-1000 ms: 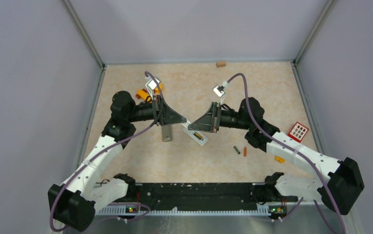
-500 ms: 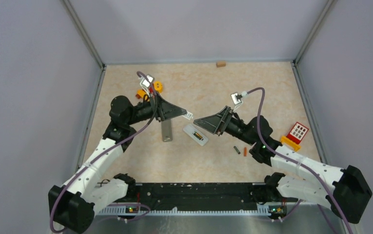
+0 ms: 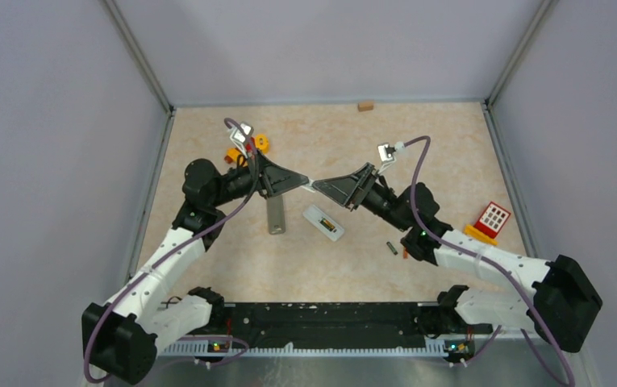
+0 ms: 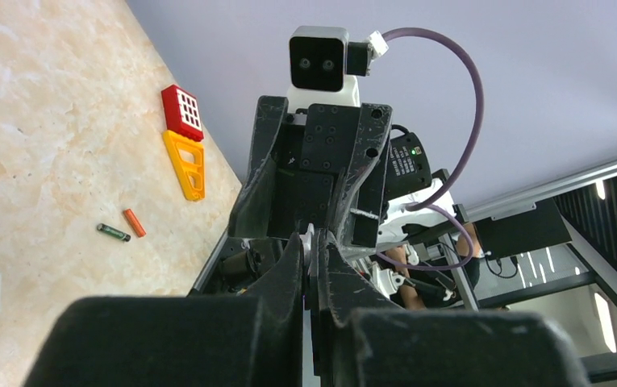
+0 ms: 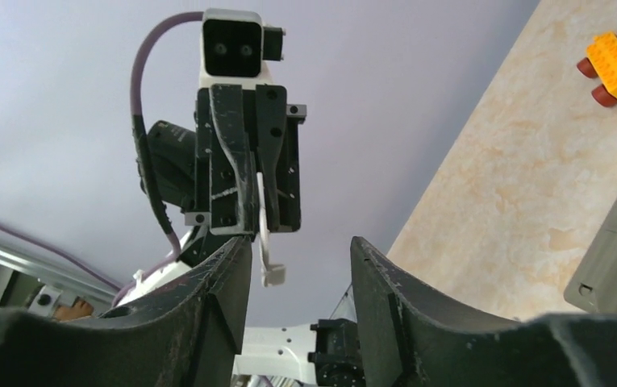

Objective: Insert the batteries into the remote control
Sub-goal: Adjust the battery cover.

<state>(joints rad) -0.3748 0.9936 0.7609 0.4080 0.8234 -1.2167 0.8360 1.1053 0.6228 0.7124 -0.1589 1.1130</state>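
**A:** Where are your hands?

**B:** Both are raised above the table point(image 3: 450, 153), nearly tip to tip. My left hand point(image 4: 313, 242) is pressed together, pinching one thin white strip point(image 5: 264, 230), possibly the remote's lid. My right hand point(image 5: 299, 254) is spread, with the strip's end between its fingers and not clamped.

**A:** And the remote?

**B:** One white remote point(image 3: 323, 222) lies just below both hands with its compartment facing up. Its long axis slants towards my right arm. One grey slab point(image 3: 276, 216) lies below my left hand.

**A:** The batteries?

**B:** I count two loose ones, a dark battery point(image 4: 114, 232) and an orange battery point(image 4: 134, 222). They lie close together, below and behind my right hand, beside that forearm, so my right arm is nearer. A third seems to sit in the compartment, but I cannot be sure.
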